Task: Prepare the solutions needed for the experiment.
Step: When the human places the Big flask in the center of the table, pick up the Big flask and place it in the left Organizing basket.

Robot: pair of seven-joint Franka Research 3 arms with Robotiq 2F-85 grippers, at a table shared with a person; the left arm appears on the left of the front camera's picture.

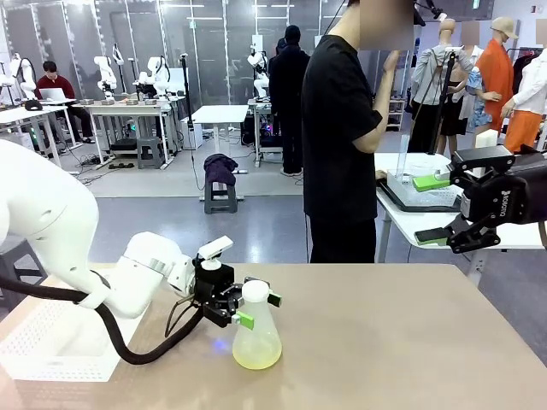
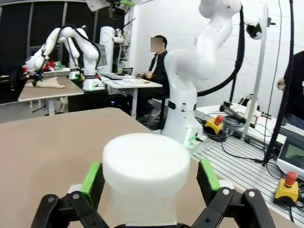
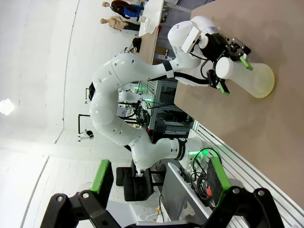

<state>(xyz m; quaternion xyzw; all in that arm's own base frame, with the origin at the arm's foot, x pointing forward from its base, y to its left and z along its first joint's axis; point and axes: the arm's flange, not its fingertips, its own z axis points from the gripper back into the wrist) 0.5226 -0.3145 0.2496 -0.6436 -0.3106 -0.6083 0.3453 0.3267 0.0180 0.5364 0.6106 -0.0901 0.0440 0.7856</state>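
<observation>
Flask [image 1: 256, 335], frosted plastic, conical, white-capped: stands on the bench [image 1: 410, 342] near its front edge, holding the solutions [image 1: 256, 353] (a shallow pale yellow pool at the bottom). Left tool [image 1: 254, 309]: jaws wide, straddling the flask's neck, pads just beside it, not yet clamped. Right tool [image 1: 433, 207]: raised well apart, jaws open, empty. Step in hand, by my reckoning: grasping the flask. Next move calls for closing squarely on the neck without tipping it.

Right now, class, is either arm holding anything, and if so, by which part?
Nothing is held. The left gripper has open jaws either side of the neck of the frosted plastic conical flask of pale yellow liquid; the right gripper is open and empty.
</observation>
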